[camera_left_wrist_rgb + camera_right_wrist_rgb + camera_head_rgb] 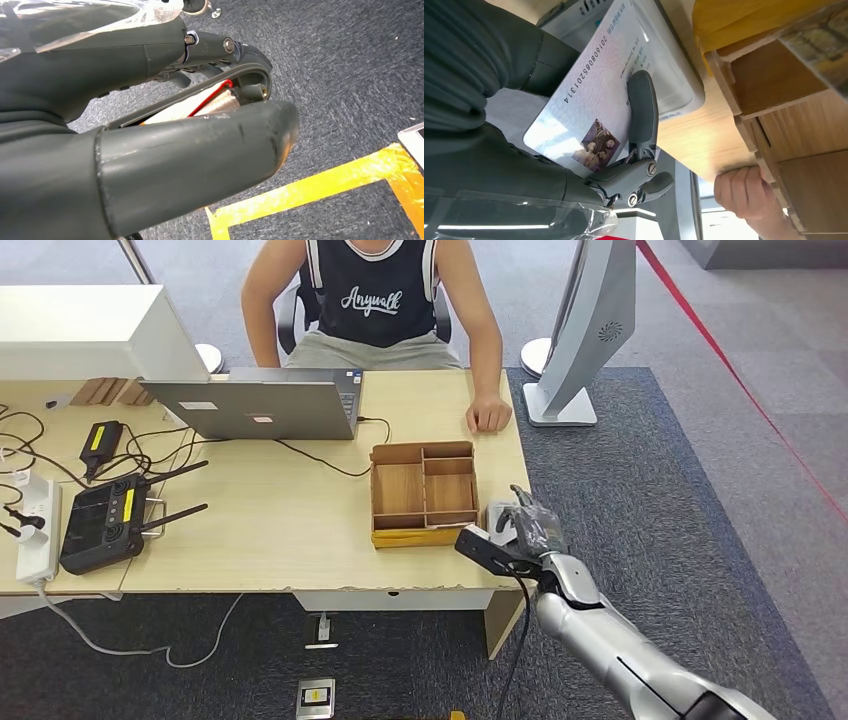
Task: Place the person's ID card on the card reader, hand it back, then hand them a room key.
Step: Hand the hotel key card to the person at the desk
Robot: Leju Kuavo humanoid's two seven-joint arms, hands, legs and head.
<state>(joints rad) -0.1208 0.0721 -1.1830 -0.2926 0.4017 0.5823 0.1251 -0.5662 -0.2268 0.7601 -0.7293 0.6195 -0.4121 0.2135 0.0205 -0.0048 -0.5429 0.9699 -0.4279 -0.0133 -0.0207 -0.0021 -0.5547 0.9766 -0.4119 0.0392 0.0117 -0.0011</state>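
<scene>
My right hand (528, 525) hovers at the desk's front right corner, just right of the wooden box (423, 495). It holds the ID card (589, 100), a pale card with a small photo and printed numbers, one dark finger (642, 110) lying across its face. The card lies tilted over the white card reader (674, 75), whose edge peeks out beside my hand (497, 515). The person's hand (488, 415) rests as a fist on the desk's far edge. My left hand (150, 100) hangs above the carpet with nothing in it.
A laptop (260, 405) stands at the back middle of the desk. A black controller (100, 523), a power strip (35, 525) and cables crowd the left end. The person sits behind the desk. A white stand (575, 340) rises to the right.
</scene>
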